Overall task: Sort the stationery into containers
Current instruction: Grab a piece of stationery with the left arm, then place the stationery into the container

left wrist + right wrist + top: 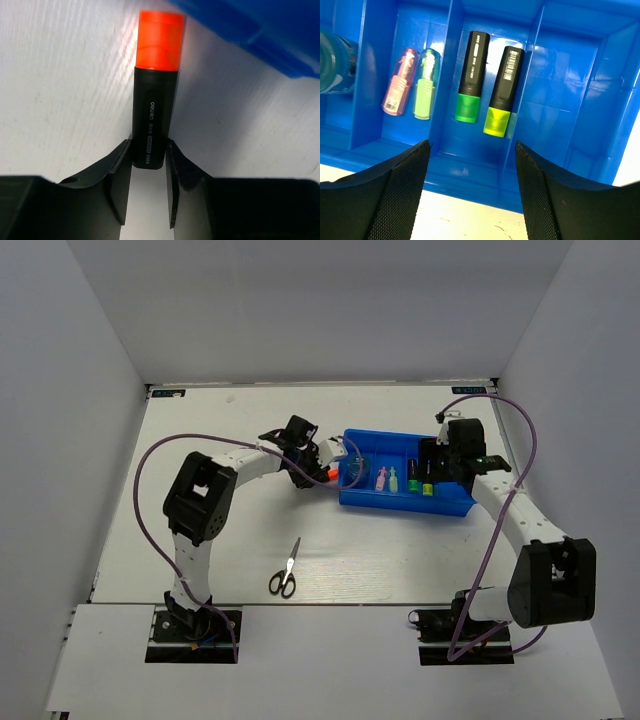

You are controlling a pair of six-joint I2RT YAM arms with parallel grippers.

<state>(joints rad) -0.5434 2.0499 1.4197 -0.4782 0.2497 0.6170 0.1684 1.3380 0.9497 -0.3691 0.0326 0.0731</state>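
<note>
An orange-capped highlighter [152, 115] with a black body lies on the white table just left of the blue tray [260, 25]. My left gripper [148, 150] is shut on the butt end of its black body, a finger pressing each side. In the top view this highlighter [322, 476] sits by the tray's [400, 505] left wall, under the left gripper [318, 465]. My right gripper [472, 145] hangs open and empty over the tray's near wall. Inside lie a pink highlighter [400, 82], a pale green one [426, 85], a green-capped one [471, 77] and a yellow-capped one [502, 92]. Black-handled scissors [284, 574] lie on the table in front.
A translucent teal object [335, 62] sits in the tray's leftmost compartment. The rightmost compartment [570, 90] holds nothing visible. White walls enclose the table on three sides. Purple cables loop from both arms.
</note>
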